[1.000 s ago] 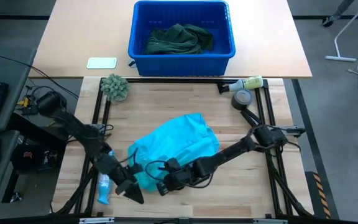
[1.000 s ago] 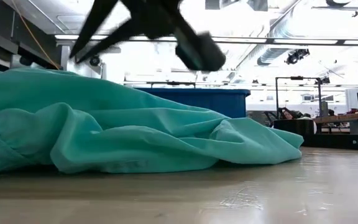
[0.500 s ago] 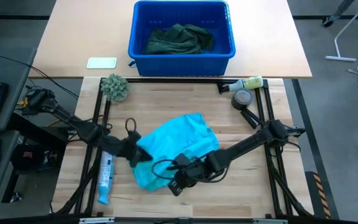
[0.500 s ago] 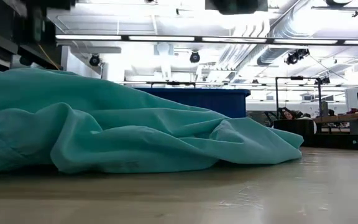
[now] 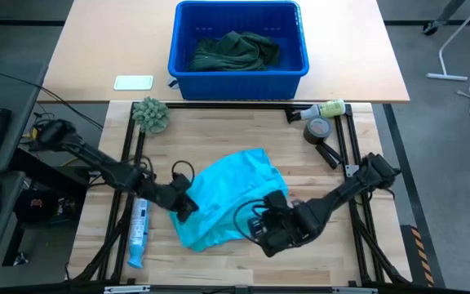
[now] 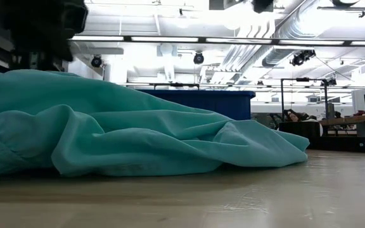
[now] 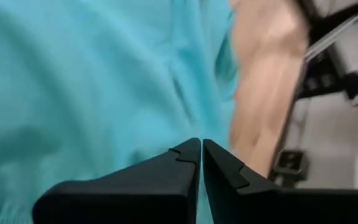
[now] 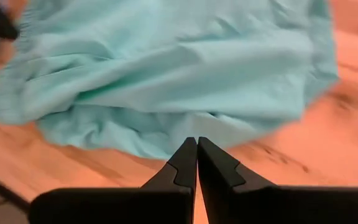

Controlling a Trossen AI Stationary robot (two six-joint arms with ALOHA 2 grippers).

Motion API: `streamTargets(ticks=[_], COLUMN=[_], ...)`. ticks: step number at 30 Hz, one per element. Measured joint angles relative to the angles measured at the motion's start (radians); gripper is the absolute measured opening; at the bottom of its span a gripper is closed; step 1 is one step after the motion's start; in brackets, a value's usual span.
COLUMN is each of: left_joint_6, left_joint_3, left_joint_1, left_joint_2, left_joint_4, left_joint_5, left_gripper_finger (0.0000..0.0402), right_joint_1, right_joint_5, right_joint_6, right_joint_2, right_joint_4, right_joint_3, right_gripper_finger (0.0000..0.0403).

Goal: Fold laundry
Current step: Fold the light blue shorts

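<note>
We see a bright turquoise shirt-like garment of soft thin cloth (image 5: pixel 227 196) lying crumpled on the pale wooden slatted table top (image 5: pixel 243 131), its surface broken into loose rounded folds and shallow creases, with one thick rolled hem showing along its near edge in the low view (image 6: pixel 106 142). The left gripper (image 5: pixel 184 206) sits at the cloth's left edge; in its wrist view its two matte black angular fingers (image 7: pixel 179 163) are pressed flat together with only a hairline seam between them, holding nothing, and the smooth turquoise fabric (image 7: pixel 92 81) fills the space just ahead of their tips. The right gripper (image 5: pixel 269 237) sits at the garment's near right corner, just beside the cloth; its black wedge-shaped fingers (image 8: pixel 185 158) are likewise pressed together and empty, with the rumpled cloth edge (image 8: pixel 166 74) lying directly ahead of the tips on the reddish wood grain. Whether either gripper touches the fabric we cannot tell.

Well beyond both grippers, a rectangular blue plastic bin (image 5: pixel 239 72) with a thick rim holds bunched dark green garments (image 5: pixel 233 51) of heavier, wrinkled cloth. A small fuzzy grey-green ball (image 5: pixel 150 114) lies beyond the left gripper, and a flat blue-and-white tube-like packet (image 5: pixel 138 233) lies just beside that gripper, away from the shirt
</note>
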Motion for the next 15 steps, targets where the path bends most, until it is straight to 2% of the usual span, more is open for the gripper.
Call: streamTargets(ticks=[3, 6, 10, 15], left_joint_6=[-0.032, -0.089, -0.129, -0.216], left_joint_3=[0.000, -0.001, 0.000, 0.001], left_joint_1=[-0.020, -0.024, -0.027, -0.027], left_joint_2=[0.068, 0.128, 0.197, 0.329], left_joint_4=[-0.064, -0.043, 0.097, 0.263], left_joint_5=[-0.022, -0.018, -0.017, 0.000], left_gripper_finger=[0.0000, 0.0000, 0.0000, 0.0000], right_joint_1=[0.024, 0.028, -0.005, -0.114], right_joint_5=[-0.004, -0.067, -0.103, -0.224], right_joint_6=[0.084, 0.053, -0.081, -0.401], right_joint_2=[0.000, -0.002, -0.038, -0.178], right_joint_4=[-0.053, -0.057, 0.004, 0.335], right_joint_3=[-0.001, -0.002, -0.064, -0.319], right_gripper_finger=[0.0000, 0.0000, 0.0000, 0.0000])
